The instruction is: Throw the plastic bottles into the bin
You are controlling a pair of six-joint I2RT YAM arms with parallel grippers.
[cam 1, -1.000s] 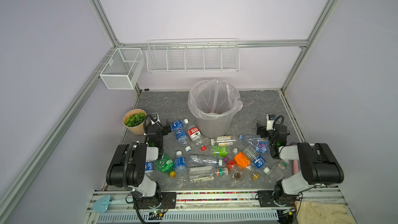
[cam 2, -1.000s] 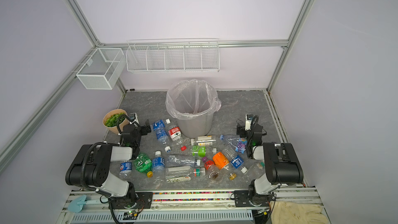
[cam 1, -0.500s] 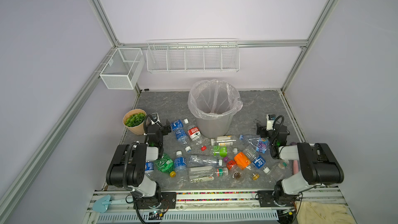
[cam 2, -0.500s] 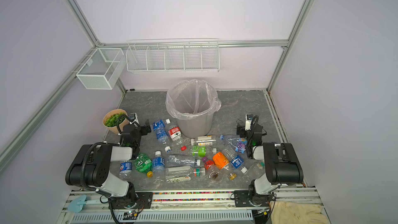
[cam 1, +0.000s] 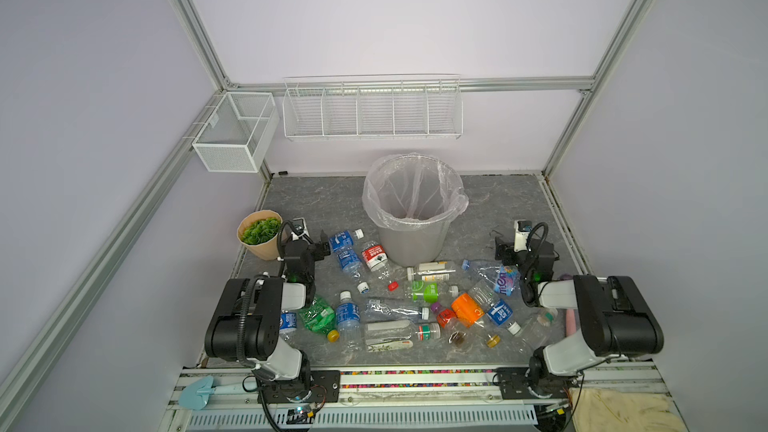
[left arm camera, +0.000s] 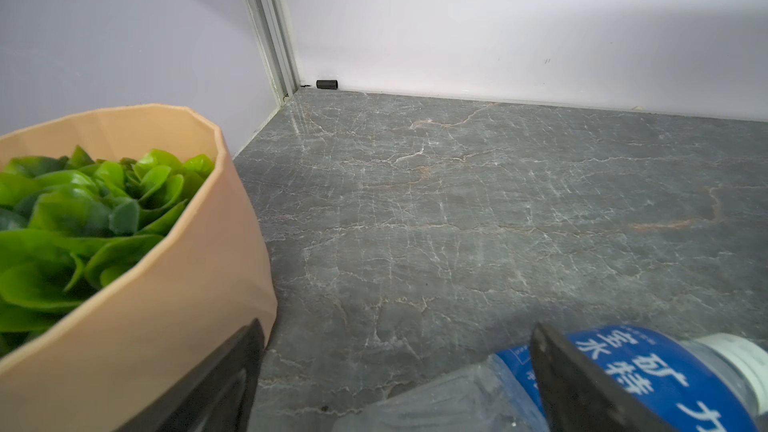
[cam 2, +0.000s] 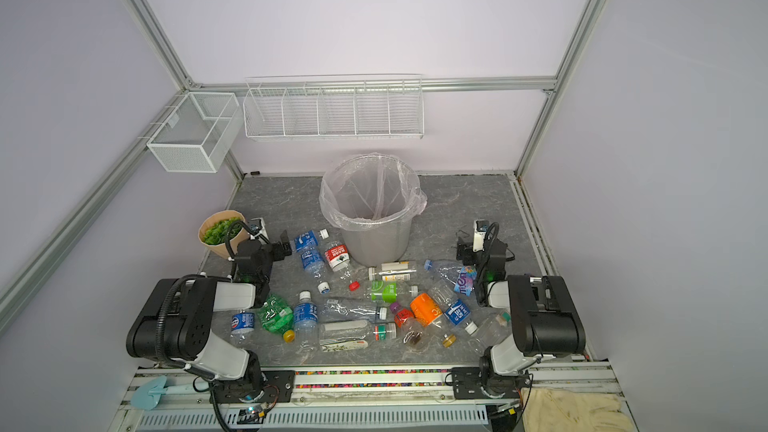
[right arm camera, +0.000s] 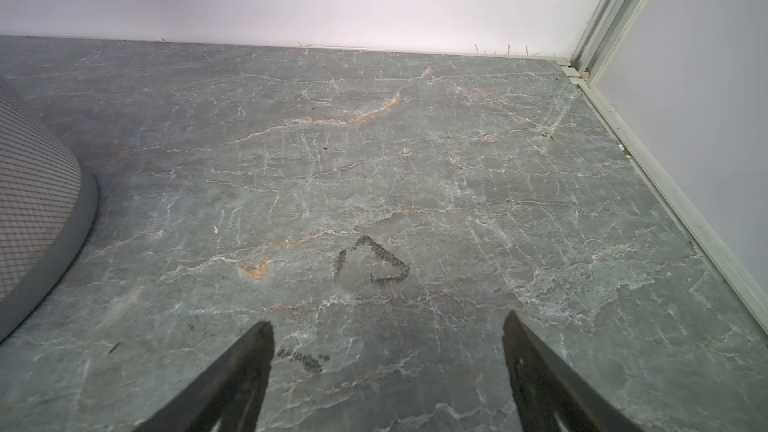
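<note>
Lying scattered across the near half of the counter [cam 1: 316, 201], the bottles [cam 1: 426, 292] are all sitting outside the bin [cam 1: 415, 243], which is standing mid-counter toward the far edge (a clear liner [cam 1: 373, 201] is folding over its rim). The left end effector [left arm camera: 399, 401] is hanging released near the left edge, just beside the pot [left arm camera: 187, 284], one finger [left arm camera: 582, 388] crossing in front of a blue-label bottle [left arm camera: 665, 367] that is lying on its side. The right end effector [right arm camera: 390, 380] is hovering released above bare counter near the right edge, grasping nothing.
</note>
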